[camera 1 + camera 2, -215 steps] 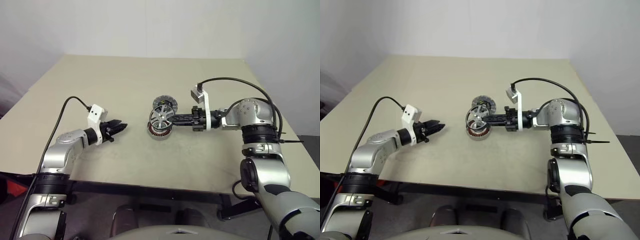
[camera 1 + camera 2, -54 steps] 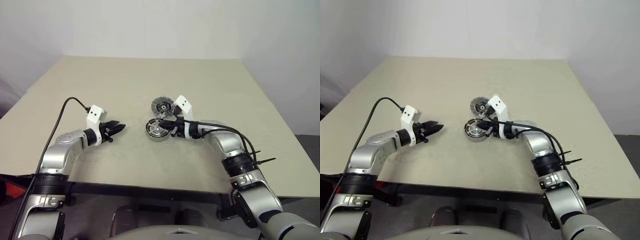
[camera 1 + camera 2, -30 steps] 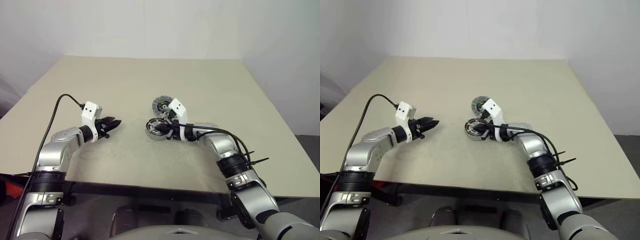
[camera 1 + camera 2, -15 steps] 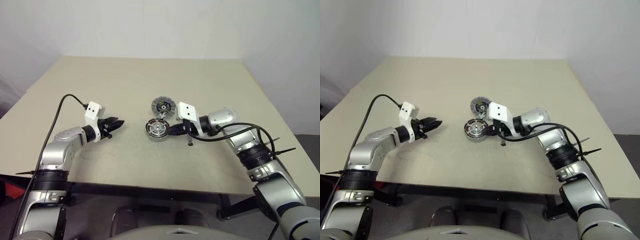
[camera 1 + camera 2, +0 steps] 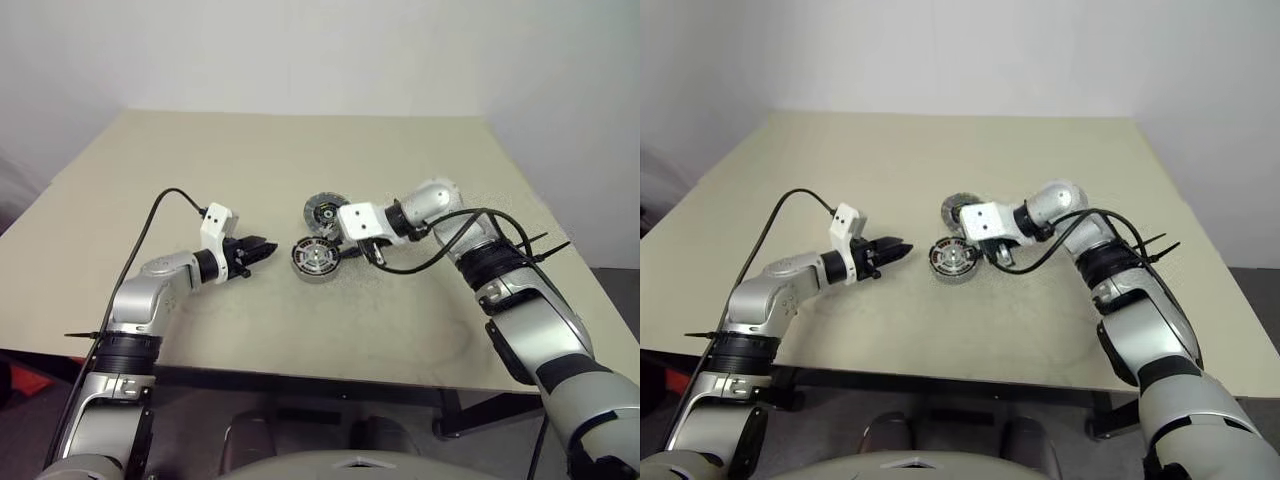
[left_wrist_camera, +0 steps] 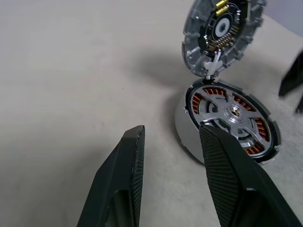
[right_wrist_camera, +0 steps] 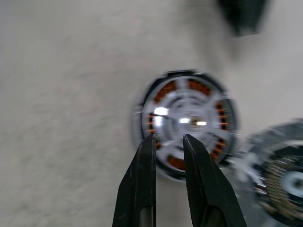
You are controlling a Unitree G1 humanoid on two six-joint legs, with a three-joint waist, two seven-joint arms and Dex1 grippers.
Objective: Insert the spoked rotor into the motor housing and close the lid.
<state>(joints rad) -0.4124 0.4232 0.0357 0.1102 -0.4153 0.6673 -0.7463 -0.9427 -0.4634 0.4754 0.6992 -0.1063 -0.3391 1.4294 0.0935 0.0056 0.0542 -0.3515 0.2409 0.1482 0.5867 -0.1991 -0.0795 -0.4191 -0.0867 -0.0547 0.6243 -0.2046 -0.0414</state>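
Spoked rotor [image 6: 230,117] in motor housing [image 6: 185,124], lid [image 6: 220,31] beside — both grippers' fingers apart, empty.

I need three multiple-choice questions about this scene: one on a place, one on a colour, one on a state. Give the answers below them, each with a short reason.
1. Where is the lid?
A. On the table, beside the motor housing
B. Closed on top of the housing
C. In the left claw

2. What colour are the windings in the housing?
A. Blue
B. Green
C. Copper-brown

3. In what state is the spoked rotor?
A. Held in the right claw
B. Seated inside the housing
C. Lying on the table, apart from the housing

Answers:
1. A: the head views show the lid next to the housing, on its far side, not on it.
2. C: the left wrist view shows copper-brown coils between the spokes.
3. B: its silver spokes and hub lie over the windings, within the housing's wall.
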